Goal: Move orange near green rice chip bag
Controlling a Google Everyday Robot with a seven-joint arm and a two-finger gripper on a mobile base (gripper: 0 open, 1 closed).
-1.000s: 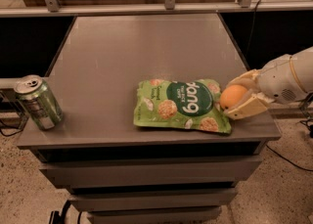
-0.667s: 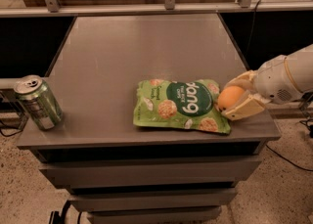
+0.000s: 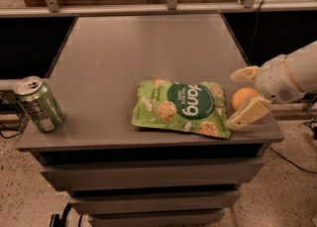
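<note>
A green-and-silver drink can (image 3: 38,103) stands at the front left corner of the grey table (image 3: 148,47). The green rice chip bag (image 3: 183,108) lies flat toward the front right. The orange (image 3: 243,97) rests just beside the bag's right edge, close to the front right corner.

The gripper (image 3: 237,99) brackets the orange with its jaws spread, seemingly released. A nudge while pulling away could roll the fruit off the right edge. The near finger (image 3: 247,114) hides the orange's underside, so contact there is unclear, and the arm is cut off at the right.

Table (image 3: 138,47): bag (image 3: 183,107), can (image 3: 38,104), perhaps pincer's (image 3: 237,98) orange (image 3: 245,97)
</note>
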